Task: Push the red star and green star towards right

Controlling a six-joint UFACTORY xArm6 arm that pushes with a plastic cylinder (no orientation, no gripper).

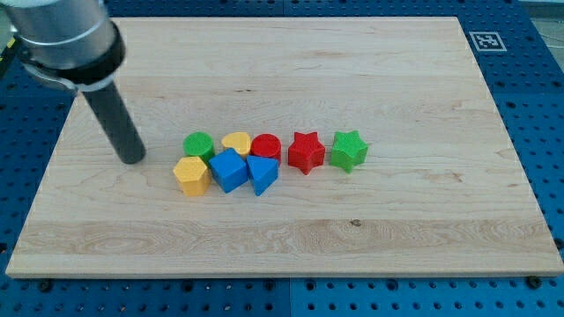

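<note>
We are resting our rod on a pale wooden board [264, 53] that is filling most of the frame, with a blue pegboard surface [538, 132] showing around its edges. My tip [132, 159] is sitting left of centre, just to the left of the cluster of blocks and apart from all of them; the nearest ones are the green cylinder [198, 145] and the yellow hexagon [191, 175]. We are carrying no pincer at all, only this straight dark rod slanting down from the grey arm housing in the upper left of the frame, so nothing is spread, pressed together or pinching.

The blocks are lying in a loose band across the middle of the frame. The red star [306, 151] is sitting right of centre, and the green star [348, 151] is standing just beside it on the right, the two nearly touching. To the left of the red star a red cylinder [266, 146] is sitting close by, with a yellow heart-like block [236, 142] touching it on its left, then the green cylinder. Below this row, the yellow hexagon, a blue cube [229, 170] and a blue triangle [262, 173] are crowding together side by side.

A black-and-white marker tag [486, 40] is showing at the upper right of the frame, beside the board's corner.
</note>
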